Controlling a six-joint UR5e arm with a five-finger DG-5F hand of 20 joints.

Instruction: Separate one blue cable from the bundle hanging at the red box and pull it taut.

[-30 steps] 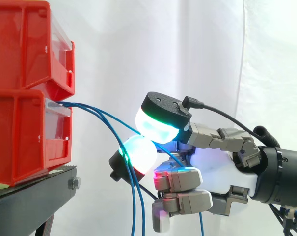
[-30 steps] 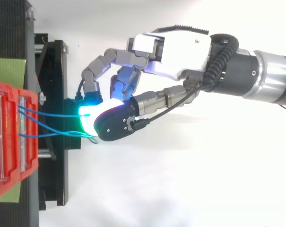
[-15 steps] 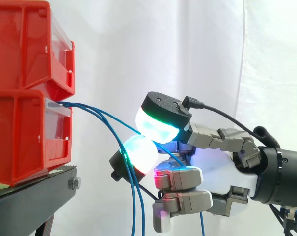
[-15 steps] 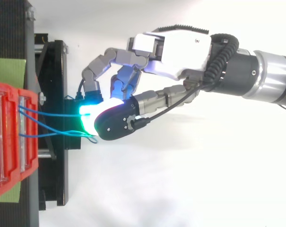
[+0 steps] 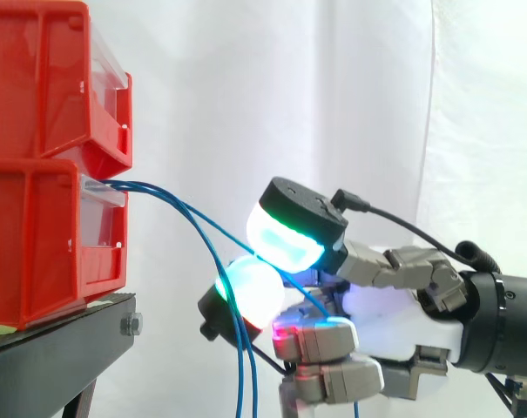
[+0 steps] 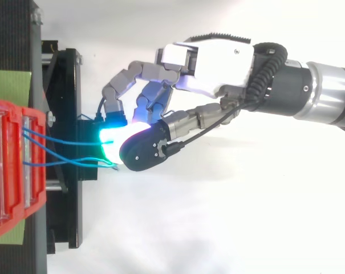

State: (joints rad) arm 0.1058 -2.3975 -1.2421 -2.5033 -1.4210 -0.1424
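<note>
Several thin blue cables (image 5: 172, 198) come out of the lower red bin (image 5: 45, 244) and droop to the right. My hand (image 5: 394, 313) comes in from the right and is shut on one blue cable, pinched between two glowing pads (image 5: 285, 239) just right of the bins. That cable runs in a sloping line from the bin to the pinch, then on across the palm. The other blue cables (image 5: 241, 374) hang straight down under the lower pad. From above, the hand (image 6: 212, 57) has its pads (image 6: 112, 137) just right of the stand's edge, where the cables (image 6: 58, 140) meet.
A second red bin (image 5: 37, 78) is stacked on the lower one. Both rest on a black stand (image 5: 54, 348) with a green mat (image 6: 9, 85) under them. A white curtain hangs behind everything.
The hand has shifted slightly right and down, away from the bins, keeping its pinch on the cable. The bins have not moved.
</note>
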